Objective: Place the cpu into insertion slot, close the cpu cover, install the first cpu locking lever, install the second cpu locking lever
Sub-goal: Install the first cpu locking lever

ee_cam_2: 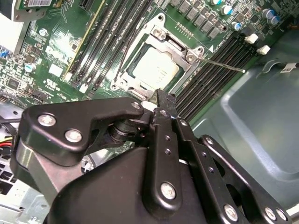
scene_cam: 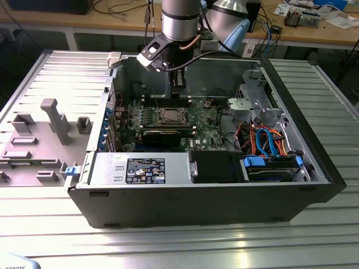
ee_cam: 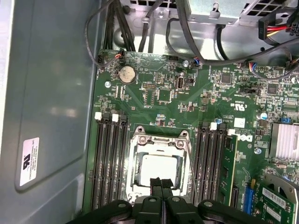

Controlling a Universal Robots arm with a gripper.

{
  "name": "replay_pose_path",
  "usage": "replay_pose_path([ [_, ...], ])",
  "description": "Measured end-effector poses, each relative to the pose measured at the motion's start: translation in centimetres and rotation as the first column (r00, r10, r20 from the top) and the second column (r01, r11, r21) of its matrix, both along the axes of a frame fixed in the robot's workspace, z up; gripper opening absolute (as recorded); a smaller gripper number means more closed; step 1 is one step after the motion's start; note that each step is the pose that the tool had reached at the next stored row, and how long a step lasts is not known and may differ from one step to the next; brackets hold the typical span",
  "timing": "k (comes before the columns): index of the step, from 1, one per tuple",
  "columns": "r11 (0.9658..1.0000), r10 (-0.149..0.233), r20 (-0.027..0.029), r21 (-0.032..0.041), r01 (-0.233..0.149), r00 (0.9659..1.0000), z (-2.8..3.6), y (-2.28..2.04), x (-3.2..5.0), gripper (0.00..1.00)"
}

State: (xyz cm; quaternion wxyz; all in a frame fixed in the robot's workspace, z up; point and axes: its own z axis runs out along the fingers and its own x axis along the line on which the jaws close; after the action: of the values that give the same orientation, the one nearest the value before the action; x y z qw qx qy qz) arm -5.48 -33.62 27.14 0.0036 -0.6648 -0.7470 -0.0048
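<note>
The gripper [ee_cam: 162, 183], its jaws pressed together on nothing, hangs over the cpu [ee_cam: 158, 169], which lies seated in the insertion slot [scene_cam: 168, 116] under the lowered cpu cover [ee_cam: 161, 140], midway across the motherboard [ee_cam: 135, 100] between its memory slots [ee_cam: 110, 158], inside the open computer case [scene_cam: 196, 202].

The arm [scene_cam: 180, 19] was a silver-grey cylinder with a dark band, and a black cable [scene_cam: 194, 50] looped beside it. Its gripper [ee_cam: 161, 183] was matt black: jointed link bars studded with silver screws [ee_cam_2: 168, 190], ending in slim fingers [ee_cam: 155, 183].
</note>
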Motion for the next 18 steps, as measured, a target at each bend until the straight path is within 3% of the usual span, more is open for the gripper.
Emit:
replay_pose_path([
  [15,1.0,0.008,0.0,0.0001,-0.008,1.0,0.0,0.0,0.0,0.11],
  [18,0.9982,0.059,0.0,0.0001,-0.059,0.9982,0.0,0.0,0.0,0.11],
])
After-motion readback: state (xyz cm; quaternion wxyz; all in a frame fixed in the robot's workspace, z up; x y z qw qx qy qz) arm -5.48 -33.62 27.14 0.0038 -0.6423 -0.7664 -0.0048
